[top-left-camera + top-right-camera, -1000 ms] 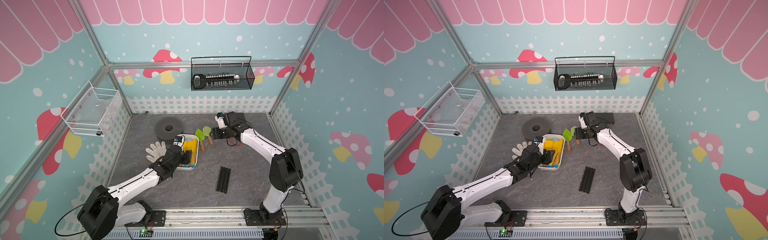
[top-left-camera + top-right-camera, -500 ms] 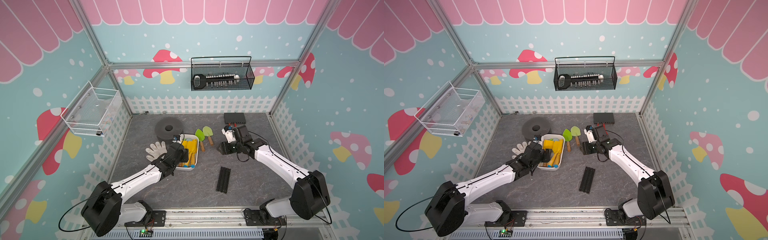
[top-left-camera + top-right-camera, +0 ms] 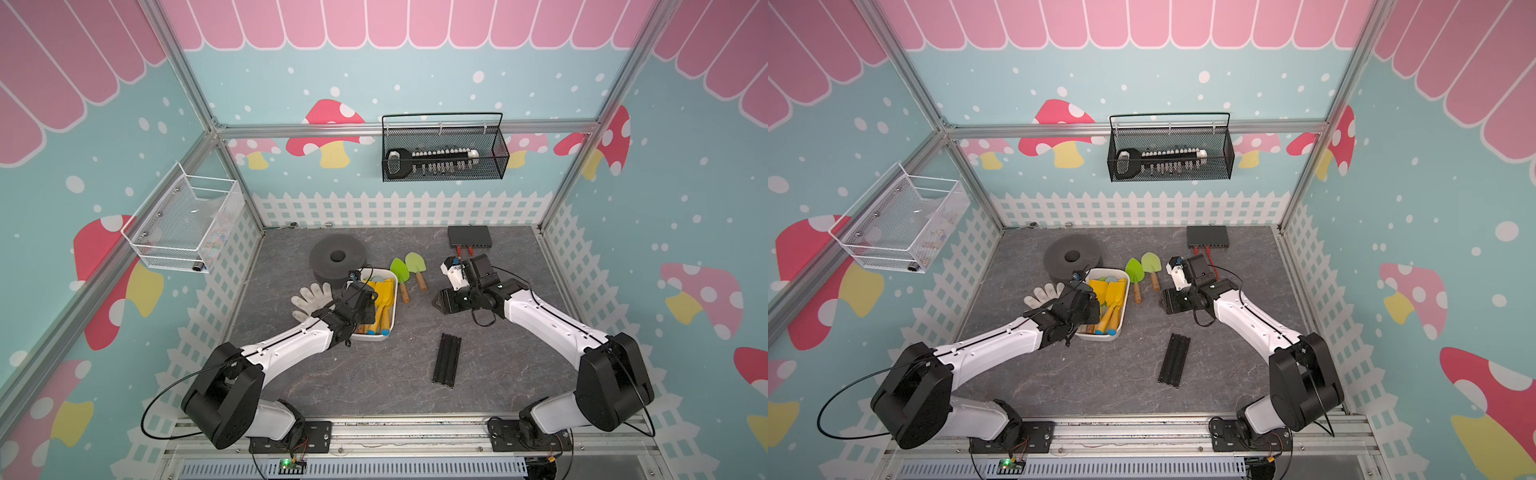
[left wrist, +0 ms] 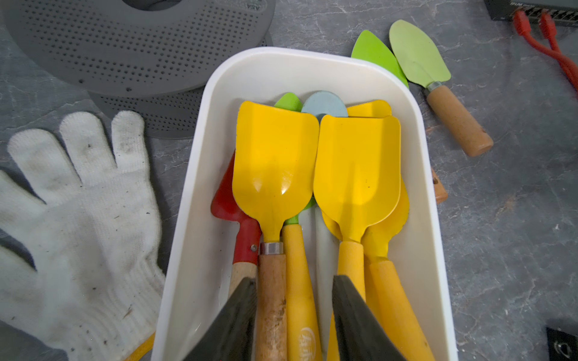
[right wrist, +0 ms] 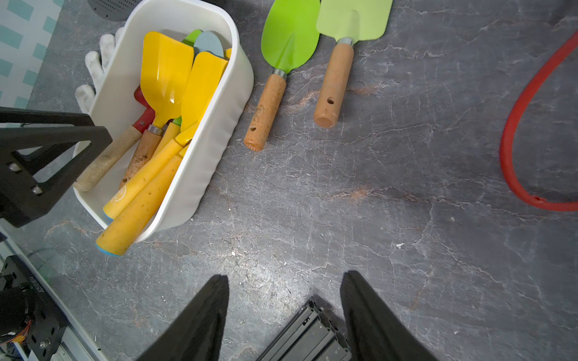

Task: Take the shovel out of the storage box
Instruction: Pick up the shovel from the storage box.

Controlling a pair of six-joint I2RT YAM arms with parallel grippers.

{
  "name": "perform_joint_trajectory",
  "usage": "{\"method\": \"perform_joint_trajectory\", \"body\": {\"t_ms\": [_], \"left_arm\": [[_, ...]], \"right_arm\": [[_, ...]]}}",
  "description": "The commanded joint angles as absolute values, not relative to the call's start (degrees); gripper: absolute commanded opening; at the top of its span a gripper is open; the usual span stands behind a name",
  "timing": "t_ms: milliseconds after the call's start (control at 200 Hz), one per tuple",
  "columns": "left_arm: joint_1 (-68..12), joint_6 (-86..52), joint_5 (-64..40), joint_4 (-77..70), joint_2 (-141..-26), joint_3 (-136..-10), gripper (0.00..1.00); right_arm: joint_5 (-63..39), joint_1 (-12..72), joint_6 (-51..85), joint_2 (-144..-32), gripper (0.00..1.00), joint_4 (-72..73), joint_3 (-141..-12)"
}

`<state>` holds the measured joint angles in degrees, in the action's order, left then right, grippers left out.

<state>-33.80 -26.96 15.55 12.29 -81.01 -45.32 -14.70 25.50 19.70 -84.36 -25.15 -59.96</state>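
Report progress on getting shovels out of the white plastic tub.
Done: two green metal shovels with wooden handles lie on the grey tabletop beside the shallow white plastic tub. In hand: the left gripper, open, straddles the wooden handle of a yellow metal shovel and a neighbouring yellow handle, not clamped. Left: several yellow shovels and a red one sit inside. Right gripper open, empty.

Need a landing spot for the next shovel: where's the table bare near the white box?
Widest: table front, bordered by the storage box, black bar and front rail. Smaller one between the green shovels and that bar, under the right gripper. Crowded around the box: glove, gray ring, shovels.
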Motion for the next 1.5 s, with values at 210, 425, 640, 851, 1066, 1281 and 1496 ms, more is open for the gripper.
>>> {"method": "perform_joint_trajectory", "body": {"t_ms": [210,425,640,851,1066,1281,1496], "left_arm": [[-33.6,-30.0,3.6,12.1,-83.4,-48.9,0.48],[-33.7,-30.5,1.5,14.3,-85.7,-50.8,0.44],[-33.6,-28.6,5.1,15.9,-87.8,-51.8,0.38],[-33.6,-26.4,4.5,17.2,-90.0,-53.1,0.35],[-33.7,-25.6,4.0,18.3,-91.6,-53.7,0.34],[-33.7,-25.3,1.5,19.2,-94.0,-54.7,0.30],[-33.5,-25.0,1.0,19.0,-94.3,-54.9,0.16]], "right_arm": [[-14.1,25.4,18.8,-83.8,0.64,-24.5,-59.4],[-14.5,25.3,18.6,-84.5,0.65,-24.5,-59.6],[-14.9,25.3,18.8,-84.0,0.65,-24.4,-59.3],[-15.1,25.3,18.7,-84.1,0.64,-24.4,-59.3],[-15.0,25.3,18.6,-84.2,0.65,-24.4,-59.4],[-15.0,25.3,18.5,-84.7,0.64,-24.3,-59.5],[-15.2,25.3,18.5,-84.6,0.65,-24.4,-59.5]]}}
